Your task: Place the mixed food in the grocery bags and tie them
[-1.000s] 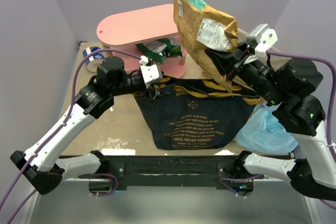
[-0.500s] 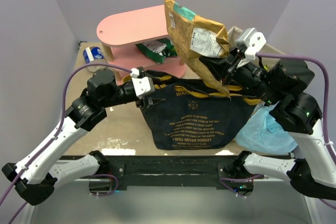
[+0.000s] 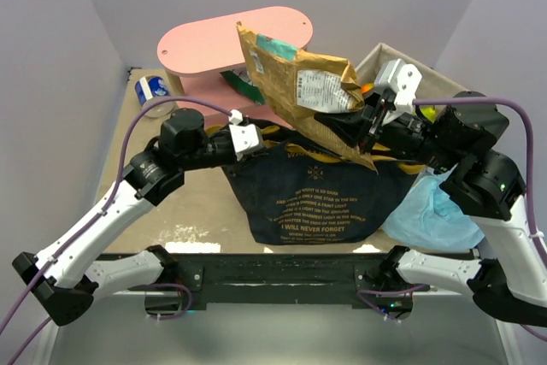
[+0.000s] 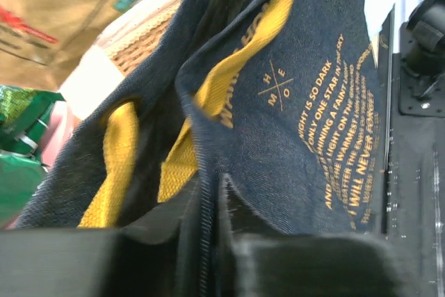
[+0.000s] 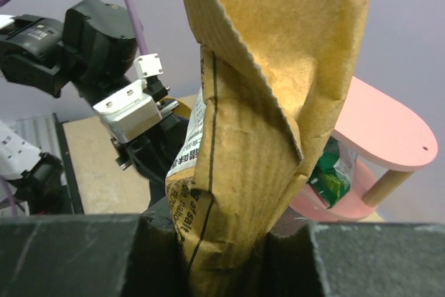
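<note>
At the desk's centre the navy denim tote is standing upright, its printed face turning toward 6 o'clock and its mouth gaping. The inside is showing only dark, so I cannot tell what it is holding. At its 4 o'clock the light-blue plastic bag is lying crumpled against the tote's side, its contents hidden. The left claw is pinching the tote's denim rim at the 10 o'clock corner, beside the 2 yellow handles. The right claw is squeezing the lower end of the tan crisp bag, which is hanging tilted in the air above the tote's mouth at 12 o'clock. Farther off at 11 o'clock, the green crisp bag is lying under the pink shelf. At 1 o'clock the basket is partly showing behind the right arm, something orange inside.
</note>
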Controlling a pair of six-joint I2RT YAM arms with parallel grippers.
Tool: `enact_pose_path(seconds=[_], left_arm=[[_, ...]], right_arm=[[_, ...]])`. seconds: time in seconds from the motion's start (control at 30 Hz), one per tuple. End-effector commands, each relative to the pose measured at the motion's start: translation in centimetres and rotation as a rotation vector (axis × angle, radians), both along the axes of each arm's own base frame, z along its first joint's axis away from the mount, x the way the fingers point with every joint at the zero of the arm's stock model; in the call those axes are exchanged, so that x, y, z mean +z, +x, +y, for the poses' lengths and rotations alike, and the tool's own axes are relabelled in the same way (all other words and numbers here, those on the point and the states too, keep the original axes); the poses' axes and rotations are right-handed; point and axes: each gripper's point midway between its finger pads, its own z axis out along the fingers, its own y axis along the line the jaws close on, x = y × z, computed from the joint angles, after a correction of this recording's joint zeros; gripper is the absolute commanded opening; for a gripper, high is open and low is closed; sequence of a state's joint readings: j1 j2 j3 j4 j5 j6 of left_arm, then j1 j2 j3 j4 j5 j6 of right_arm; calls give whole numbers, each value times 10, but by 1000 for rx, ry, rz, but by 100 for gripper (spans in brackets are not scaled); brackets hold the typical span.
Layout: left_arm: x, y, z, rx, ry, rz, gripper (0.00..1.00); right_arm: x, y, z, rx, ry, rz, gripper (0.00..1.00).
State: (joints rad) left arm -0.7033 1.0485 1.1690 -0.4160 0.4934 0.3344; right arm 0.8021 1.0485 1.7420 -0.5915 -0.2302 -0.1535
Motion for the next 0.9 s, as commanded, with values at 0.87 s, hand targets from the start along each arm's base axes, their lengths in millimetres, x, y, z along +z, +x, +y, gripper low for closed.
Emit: enact_pose_path(seconds=[0.87], left_arm=[[34,-57,16,-150,-88,-58,0]], right_arm=[[3,-52,3,223,13,71,0]])
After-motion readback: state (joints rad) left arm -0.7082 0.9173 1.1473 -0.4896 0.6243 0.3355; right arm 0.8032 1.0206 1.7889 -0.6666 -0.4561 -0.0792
